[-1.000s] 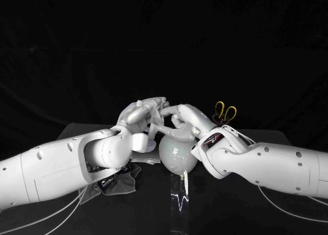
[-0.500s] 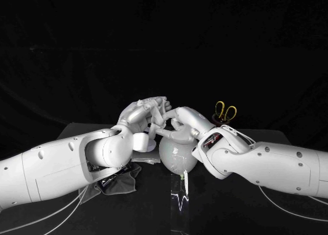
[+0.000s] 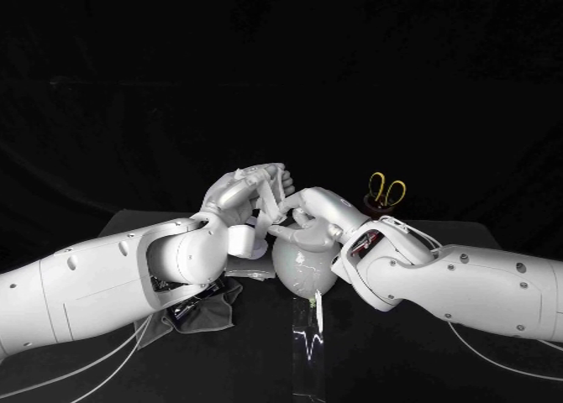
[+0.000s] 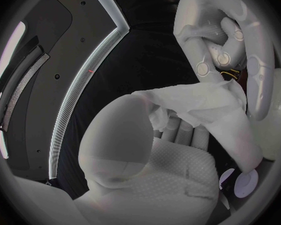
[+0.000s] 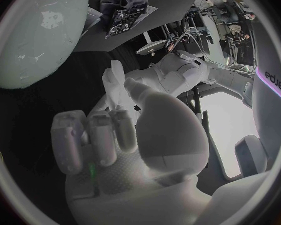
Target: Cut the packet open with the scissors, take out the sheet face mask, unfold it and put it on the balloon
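At frame centre, the left hand point(image 3: 243, 191) holds the white sheet face mask point(image 3: 272, 200), the right hand's fingertips at it but still apart, above the balloon point(image 3: 303, 267).

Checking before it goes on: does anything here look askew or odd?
The mask is bunched and folded between the left hand and right hand near the balloon, not spread flat. Nothing else stands out.

Black table point(image 3: 379, 353), far edge faintly lit. Behind it a black cloth backdrop point(image 3: 281, 75) (faint folds) spans left to right. Lighting dim, surroundings dark.
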`<action>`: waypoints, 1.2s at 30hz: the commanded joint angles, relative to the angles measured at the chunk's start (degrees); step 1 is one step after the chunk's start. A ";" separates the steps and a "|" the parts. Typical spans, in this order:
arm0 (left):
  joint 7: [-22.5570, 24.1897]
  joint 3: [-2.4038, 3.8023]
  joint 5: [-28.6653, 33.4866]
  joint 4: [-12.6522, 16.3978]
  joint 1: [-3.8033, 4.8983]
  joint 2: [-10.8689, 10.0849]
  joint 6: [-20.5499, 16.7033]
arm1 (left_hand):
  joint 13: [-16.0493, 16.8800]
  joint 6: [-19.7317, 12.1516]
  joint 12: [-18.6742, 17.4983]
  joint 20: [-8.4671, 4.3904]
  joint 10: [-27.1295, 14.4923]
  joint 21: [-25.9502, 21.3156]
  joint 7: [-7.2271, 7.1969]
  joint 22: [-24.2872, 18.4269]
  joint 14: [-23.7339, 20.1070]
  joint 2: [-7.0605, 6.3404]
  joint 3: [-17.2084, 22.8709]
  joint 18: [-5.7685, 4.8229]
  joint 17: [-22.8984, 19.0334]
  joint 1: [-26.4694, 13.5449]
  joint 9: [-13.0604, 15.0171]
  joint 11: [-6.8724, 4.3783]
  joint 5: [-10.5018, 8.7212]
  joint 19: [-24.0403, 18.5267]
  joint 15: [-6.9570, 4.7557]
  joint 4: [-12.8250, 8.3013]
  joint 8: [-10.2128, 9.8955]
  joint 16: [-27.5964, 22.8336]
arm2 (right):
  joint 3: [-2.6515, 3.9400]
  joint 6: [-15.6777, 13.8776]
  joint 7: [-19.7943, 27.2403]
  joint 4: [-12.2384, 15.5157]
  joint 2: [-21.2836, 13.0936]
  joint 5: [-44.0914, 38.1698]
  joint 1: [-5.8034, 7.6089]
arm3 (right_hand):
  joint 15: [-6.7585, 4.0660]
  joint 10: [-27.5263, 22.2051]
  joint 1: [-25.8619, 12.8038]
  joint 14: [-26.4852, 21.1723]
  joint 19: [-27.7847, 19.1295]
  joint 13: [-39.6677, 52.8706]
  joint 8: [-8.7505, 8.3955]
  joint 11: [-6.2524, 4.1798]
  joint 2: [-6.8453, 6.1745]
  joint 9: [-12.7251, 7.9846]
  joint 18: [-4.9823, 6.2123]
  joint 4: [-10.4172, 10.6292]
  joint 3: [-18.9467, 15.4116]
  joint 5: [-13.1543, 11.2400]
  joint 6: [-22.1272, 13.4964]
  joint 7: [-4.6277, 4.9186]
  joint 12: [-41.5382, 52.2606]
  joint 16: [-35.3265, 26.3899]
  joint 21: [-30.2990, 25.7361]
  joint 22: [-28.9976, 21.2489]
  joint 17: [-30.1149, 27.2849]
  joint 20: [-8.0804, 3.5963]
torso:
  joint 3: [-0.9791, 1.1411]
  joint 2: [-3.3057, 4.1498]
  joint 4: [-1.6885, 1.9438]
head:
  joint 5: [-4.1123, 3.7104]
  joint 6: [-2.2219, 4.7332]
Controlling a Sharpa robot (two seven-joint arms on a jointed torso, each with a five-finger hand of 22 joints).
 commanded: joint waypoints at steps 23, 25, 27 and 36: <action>1.03 0.66 -0.38 -1.94 0.09 0.87 0.30 | 0.00 0.53 -0.10 0.12 0.44 -0.32 0.00 -0.08 -0.10 0.50 0.63 0.84 -0.09 0.27 0.03 -0.18 0.24 -0.61 -0.36 -0.10 0.32 -0.28 | -0.25 0.33 2.45 3.36 -2.27 4.50 -0.18 | -1.17 4.93 0.85 6.08 6.01 13.60 1.51 -1.15 5.57 0.34 -1.25 1.30 4.38 -0.34 1.46 -0.83 1.44 0.20 0.49 15.07 15.05 -1.02 | -0.03 -0.02 0.05 | 0.00 -0.40; 1.00 0.66 -0.38 -2.03 0.10 0.87 0.21 | 0.00 0.53 -0.10 0.12 0.44 -0.32 0.00 -0.08 -0.10 0.50 0.63 0.84 -0.09 0.27 0.03 -0.18 0.24 -0.61 -0.36 -0.10 0.32 -0.28 | -0.26 -0.87 3.27 3.56 -2.43 5.89 -0.18 | -1.04 4.87 -0.55 6.08 6.01 13.54 1.39 -0.98 4.45 0.25 -1.25 2.17 3.70 -0.29 0.97 -0.63 1.33 0.20 0.49 15.07 15.05 -0.96 | -0.01 -0.01 0.02 | 0.08 -0.33; 0.96 0.67 -0.38 -2.07 0.10 0.89 0.12 | 0.00 0.53 -0.10 0.12 0.44 -0.32 0.00 -0.08 -0.10 0.50 0.63 0.84 -0.09 0.27 0.03 -0.18 0.24 -0.61 -0.36 -0.10 0.32 -0.28 | -0.26 -1.91 3.99 3.67 -2.50 6.91 -0.18 | -0.99 4.89 -0.98 6.08 6.01 13.56 1.38 -0.94 4.55 0.20 -1.25 2.66 3.69 -0.25 0.87 -0.60 1.36 0.20 0.49 15.07 15.05 -0.91 | 0.00 -0.01 0.01 | 0.10 -0.31; 0.75 0.67 -0.38 -2.18 0.12 0.97 -0.20 | 0.00 0.54 -0.11 0.12 0.44 -0.31 0.00 -0.08 -0.10 0.50 0.67 0.84 -0.10 0.28 0.02 -0.18 0.24 -0.59 -0.36 -0.13 0.30 -0.30 | -0.25 -5.81 7.28 4.00 -2.88 11.05 -0.19 | -1.05 4.81 0.85 6.08 6.01 13.48 1.57 -0.97 8.40 0.10 -1.25 2.76 8.63 -0.37 0.47 -0.62 1.20 0.20 0.49 15.07 15.05 -0.90 | 0.02 0.02 -0.01 | 0.13 -0.01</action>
